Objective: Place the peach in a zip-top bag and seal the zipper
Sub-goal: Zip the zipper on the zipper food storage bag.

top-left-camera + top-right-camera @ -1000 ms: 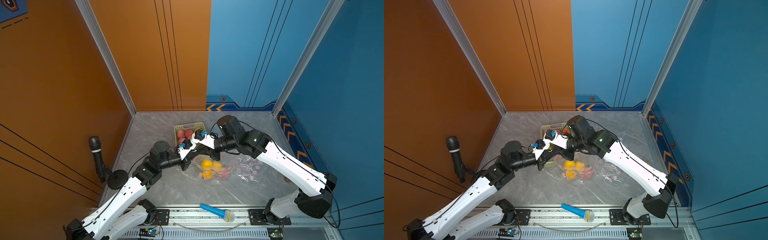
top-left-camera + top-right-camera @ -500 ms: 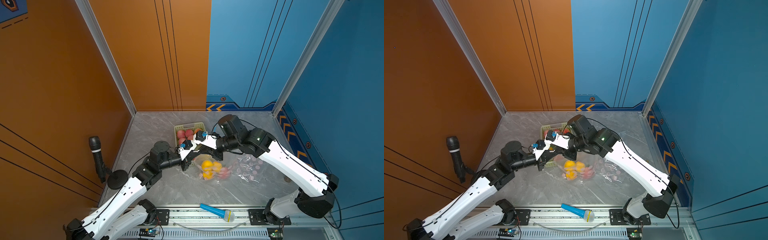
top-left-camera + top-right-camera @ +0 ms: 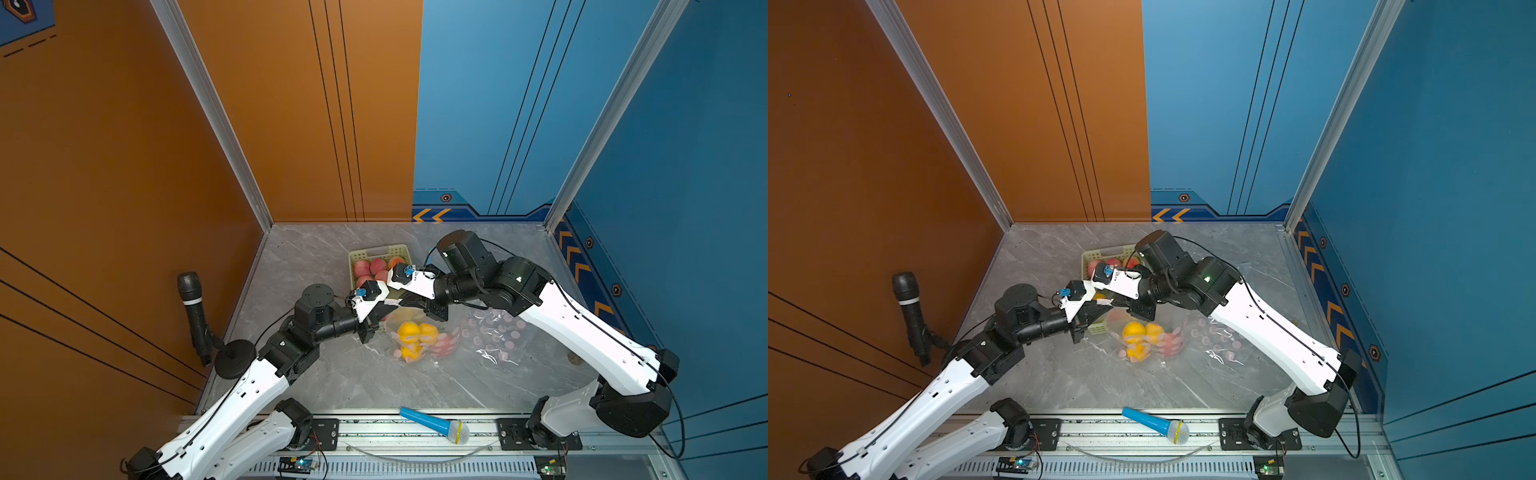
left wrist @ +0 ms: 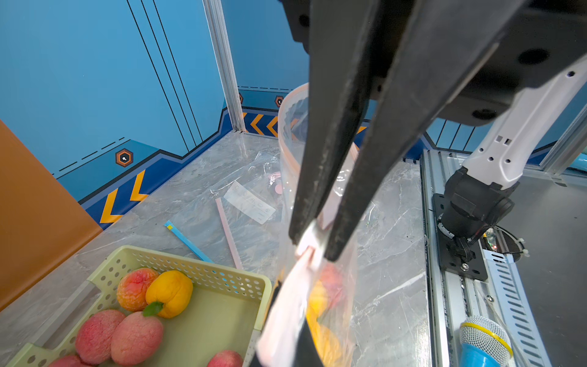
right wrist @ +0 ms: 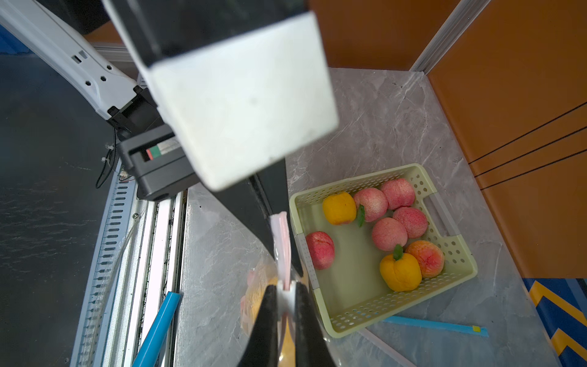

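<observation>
The grey marble counter [image 3: 332, 374] carries everything. Over its middle, toward the back edge, the left arm [image 3: 249, 395] and right arm [image 3: 582, 332] meet tip to tip. The pale green basket [image 3: 376, 251] sits near the back edge and holds the spare peaches [image 5: 389, 233], pink and yellow.

Just in front of it is the zip-top bag [image 3: 415, 345], its belly resting on the counter and its mouth lifted. A second, empty bag [image 3: 494, 332] lies flat toward the right edge.

Fruit is already inside the lifted bag. The yellow peaches [image 3: 409, 332] and a pink peach [image 3: 442, 345] show through the film, so loading looks done and sealing is the step in hand.

The left pincer [image 5: 287, 263] is clamped on the pink zipper strip [image 5: 282, 232], likely anchoring one end so the track is taut. The right pincer [image 4: 313, 246] is pinched together on the same strip right beside it. I judge it is placed to slide along and press the track closed. How much is already sealed cannot be told.
</observation>
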Available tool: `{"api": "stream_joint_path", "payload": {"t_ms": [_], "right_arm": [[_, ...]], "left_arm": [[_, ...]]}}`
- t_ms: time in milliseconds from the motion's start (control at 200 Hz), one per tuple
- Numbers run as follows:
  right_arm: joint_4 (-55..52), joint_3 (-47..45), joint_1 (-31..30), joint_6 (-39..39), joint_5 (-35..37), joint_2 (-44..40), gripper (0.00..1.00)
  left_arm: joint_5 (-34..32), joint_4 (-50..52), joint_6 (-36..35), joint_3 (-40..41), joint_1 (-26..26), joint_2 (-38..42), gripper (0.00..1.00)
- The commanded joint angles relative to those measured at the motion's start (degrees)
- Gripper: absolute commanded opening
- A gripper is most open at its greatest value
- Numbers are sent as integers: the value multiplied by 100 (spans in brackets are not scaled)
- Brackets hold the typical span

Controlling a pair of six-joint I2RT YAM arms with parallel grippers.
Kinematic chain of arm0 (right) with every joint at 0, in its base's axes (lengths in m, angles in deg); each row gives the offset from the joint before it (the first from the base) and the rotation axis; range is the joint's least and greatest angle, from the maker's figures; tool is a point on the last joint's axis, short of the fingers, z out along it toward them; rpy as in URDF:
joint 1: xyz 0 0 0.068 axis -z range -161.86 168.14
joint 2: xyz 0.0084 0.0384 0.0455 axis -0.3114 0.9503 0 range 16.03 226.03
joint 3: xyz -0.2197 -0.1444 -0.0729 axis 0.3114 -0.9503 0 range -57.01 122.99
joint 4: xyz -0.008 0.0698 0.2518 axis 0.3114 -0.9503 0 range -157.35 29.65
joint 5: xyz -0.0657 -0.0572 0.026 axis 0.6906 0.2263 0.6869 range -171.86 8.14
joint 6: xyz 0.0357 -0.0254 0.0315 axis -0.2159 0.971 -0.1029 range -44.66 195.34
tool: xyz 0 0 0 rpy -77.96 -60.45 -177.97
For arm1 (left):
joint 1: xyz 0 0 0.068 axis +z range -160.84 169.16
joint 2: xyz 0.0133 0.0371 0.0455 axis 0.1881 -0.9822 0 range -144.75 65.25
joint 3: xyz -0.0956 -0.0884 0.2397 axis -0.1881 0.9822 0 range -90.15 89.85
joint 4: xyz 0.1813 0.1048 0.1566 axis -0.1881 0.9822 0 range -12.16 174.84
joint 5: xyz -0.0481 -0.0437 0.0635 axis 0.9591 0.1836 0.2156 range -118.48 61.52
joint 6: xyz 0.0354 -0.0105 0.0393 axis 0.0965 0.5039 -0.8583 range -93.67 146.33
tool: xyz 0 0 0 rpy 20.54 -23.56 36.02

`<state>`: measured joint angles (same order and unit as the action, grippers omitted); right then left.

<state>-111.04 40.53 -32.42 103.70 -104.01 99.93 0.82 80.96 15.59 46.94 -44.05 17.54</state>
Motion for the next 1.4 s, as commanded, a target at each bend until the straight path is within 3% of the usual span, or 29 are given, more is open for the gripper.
{"api": "stream_joint_path", "payload": {"t_ms": [0,866,1392], "right_arm": [[-533,217,13,64,359,-189,0],[-741,7,188,50,751,-624,0],[-406,-831,475,-297,701,-1389,0]], "left_arm": [[-153,42,-30,7,104,108,0],[-367,281,-158,53,346,325,0],[-890,321,-61,205,498,613,0]]}}
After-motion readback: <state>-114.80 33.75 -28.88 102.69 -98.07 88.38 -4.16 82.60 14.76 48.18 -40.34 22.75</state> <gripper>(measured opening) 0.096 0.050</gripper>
